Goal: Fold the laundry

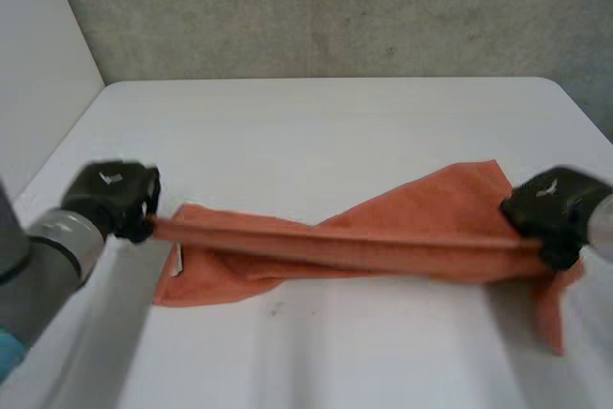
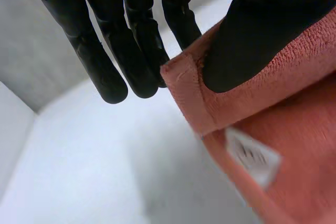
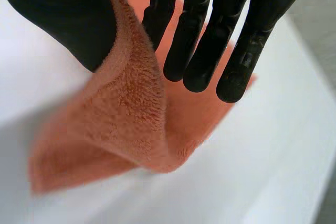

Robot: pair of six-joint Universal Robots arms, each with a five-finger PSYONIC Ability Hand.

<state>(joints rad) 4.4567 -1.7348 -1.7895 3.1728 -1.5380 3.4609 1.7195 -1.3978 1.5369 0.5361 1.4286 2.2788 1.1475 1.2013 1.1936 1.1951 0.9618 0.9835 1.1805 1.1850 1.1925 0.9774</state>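
Left robot hand (image 1: 115, 196): near the desk's (image 1: 316, 122) left edge, raised a little off it. It pinches the left corner of the orange towel (image 1: 402, 217) between thumb and straight fingers.
Left grip risk: the thumb presses close to the hemmed corner, so little cloth is caught. More pull along the edge could probably slide the corner free.
Care tag (image 2: 253, 157): white, sewn just below the pinched corner and facing up. It would likely show on the outside if the fold goes the wrong way.
Towel: one long edge is drawn taut between the two hands over the desk's near half. The rest sags onto the surface, twisted and bunched toward the right.
Fold risk: with the slack twisted, laying the edge down now would likely trap creases and leave the corners misaligned.
Right robot hand (image 1: 551, 210): by the desk's right edge, thumb and fingers closed on the towel's right corner, a flap hanging below.
Right side risk: the hanging flap is near the edge, and dragging rightward may pull cloth off the desk.
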